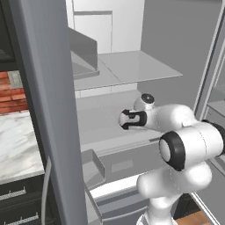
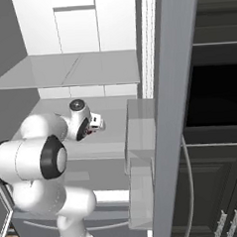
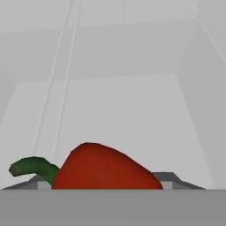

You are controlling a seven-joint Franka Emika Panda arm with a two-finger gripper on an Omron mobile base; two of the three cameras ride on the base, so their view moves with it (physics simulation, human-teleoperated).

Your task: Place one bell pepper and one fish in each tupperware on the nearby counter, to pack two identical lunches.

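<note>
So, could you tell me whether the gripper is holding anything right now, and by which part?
A red bell pepper sits between the gripper's finger tips, body between them, green stem out to one side. Whether they actually clamp it cannot be told.

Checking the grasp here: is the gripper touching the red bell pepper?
Cannot tell. In the hand view the bell pepper sits between the fingertips, hiding any contact or gap.

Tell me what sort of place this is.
A rendered kitchen, most likely the open inside of a fridge: plain grey shelves, a red bell pepper lying between the gripper fingertips, and a white marble counter over black cabinets alongside.
</note>
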